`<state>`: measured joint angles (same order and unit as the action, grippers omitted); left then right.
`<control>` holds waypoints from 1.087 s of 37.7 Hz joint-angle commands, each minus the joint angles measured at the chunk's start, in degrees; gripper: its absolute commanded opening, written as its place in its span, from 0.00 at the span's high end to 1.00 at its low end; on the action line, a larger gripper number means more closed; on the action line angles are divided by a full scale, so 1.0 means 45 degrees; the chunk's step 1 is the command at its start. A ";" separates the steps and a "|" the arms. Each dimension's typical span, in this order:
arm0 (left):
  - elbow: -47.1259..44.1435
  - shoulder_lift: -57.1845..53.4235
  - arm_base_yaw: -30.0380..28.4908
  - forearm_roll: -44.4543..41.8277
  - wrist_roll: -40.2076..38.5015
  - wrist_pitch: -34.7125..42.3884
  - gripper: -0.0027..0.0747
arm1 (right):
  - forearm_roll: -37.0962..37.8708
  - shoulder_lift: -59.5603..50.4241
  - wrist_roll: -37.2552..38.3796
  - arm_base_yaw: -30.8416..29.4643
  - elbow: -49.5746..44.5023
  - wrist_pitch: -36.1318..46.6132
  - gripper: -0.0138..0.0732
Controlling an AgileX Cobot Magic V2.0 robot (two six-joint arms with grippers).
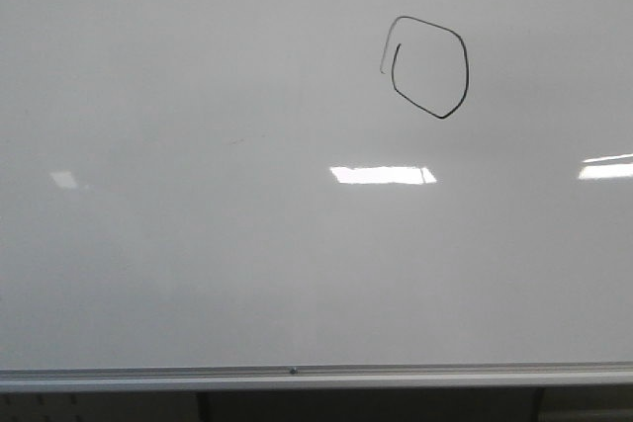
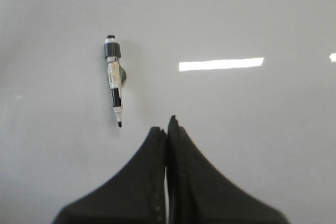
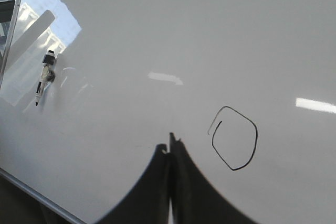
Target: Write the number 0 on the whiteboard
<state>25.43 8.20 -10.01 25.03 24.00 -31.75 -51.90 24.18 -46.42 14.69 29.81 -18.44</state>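
Looking left first: marker [image 2: 114,80] clinging to the whiteboard [image 1: 198,264], apparently on a small magnet, tip down, cap off. Left claw [image 2: 167,124] clenched, empty, just short of that tip in the left wrist view. Same marker seen far off to the side in the right wrist view, near the board's frame edge.

Moving across: bright strip reflections of ceiling lights across the glossy white surface, a faint smudge near the middle, silver rail [image 1: 297,375] along the bottom. Little else of the room visible; a window reflection near the frame, perhaps.

Now right: number 0 [image 1: 427,68] drawn high on the board, upper right in the front view, a slightly angular black loop, ends overlapping, short grey tail at the start. Right claw [image 3: 170,142] clenched on nothing, near the loop but apart from it.

Judging the writing done, loop not quite closed but readable. Best handling from here: keeping both claws clear of the wet ink, backing straight off the surface, no sideways drag across the stroke.
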 commanded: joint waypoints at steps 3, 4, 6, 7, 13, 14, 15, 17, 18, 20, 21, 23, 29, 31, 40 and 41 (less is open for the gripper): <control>0.0310 -0.0302 -0.0035 0.0370 -0.0076 0.0854 0.99 | -0.0297 0.0063 -0.0135 -0.0065 0.0339 0.0626 0.92; 0.0310 -0.0302 -0.0035 0.0370 -0.0076 0.0854 0.99 | -0.0297 0.0063 -0.0135 -0.0065 0.0339 0.0612 0.92; 0.0310 -0.0302 -0.0035 0.0370 -0.0076 0.0854 0.99 | -0.0297 0.0063 -0.0135 -0.0065 0.0339 0.0612 0.92; 0.0310 -0.0302 -0.0035 0.0370 -0.0076 0.0854 0.99 | -0.0297 0.0063 -0.0135 -0.0065 0.0339 0.0612 0.92; 0.0310 -0.0302 -0.0035 0.0370 -0.0076 0.0854 0.99 | -0.0297 0.0063 -0.0135 -0.0065 0.0339 0.0612 0.92; 0.0310 -0.0302 -0.0035 0.0370 -0.0076 0.0854 0.99 | -0.0297 0.0063 -0.0135 -0.0065 0.0339 0.0612 0.92; 0.0310 -0.0302 -0.0035 0.0370 -0.0076 0.0854 0.99 | -0.0297 0.0063 -0.0135 -0.0065 0.0339 0.0612 0.92; 0.0310 -0.0302 -0.0035 0.0370 -0.0076 0.0854 0.99 | -0.0297 0.0063 -0.0135 -0.0065 0.0339 0.0612 0.92; 0.0310 -0.0302 -0.0035 0.0347 -0.0076 0.0854 0.99 | -0.0297 0.0063 -0.0135 -0.0065 0.0339 0.0612 0.92; 0.0310 -0.0302 -0.0035 0.0256 -0.0051 0.0854 0.99 | -0.0297 0.0063 -0.0135 -0.0065 0.0339 0.0612 0.92; 0.0310 -0.0302 -0.0035 0.0195 -0.0031 0.0915 0.99 | -0.0297 0.0063 -0.0135 -0.0065 0.0339 0.0612 0.92; 0.0159 -0.0302 -0.0035 0.0195 -0.0031 0.1209 0.99 | -0.0297 0.0063 -0.0135 -0.0065 0.0339 0.0612 0.92; -0.0652 -0.0856 0.0102 -0.1520 -0.2178 0.2457 0.99 | -0.0297 0.0063 -0.0135 -0.0065 0.0339 0.0619 0.92; -0.1100 -0.1238 0.0385 -0.2618 -0.3380 0.2860 0.99 | -0.0297 0.0063 -0.0135 -0.0065 0.0339 0.0604 0.92; -0.3257 -0.2102 0.2505 -0.5876 -0.5980 0.4926 0.99 | -0.0297 0.0081 -0.0135 -0.0065 0.0339 0.0575 0.92; -0.3530 -0.2130 0.2603 -0.6036 -0.6133 0.5124 0.99 | -0.0297 0.0081 -0.0135 -0.0065 0.0339 0.0575 0.92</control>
<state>10.95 -0.24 -0.44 1.69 0.00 -16.74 -51.90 24.18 -46.42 14.69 29.81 -18.44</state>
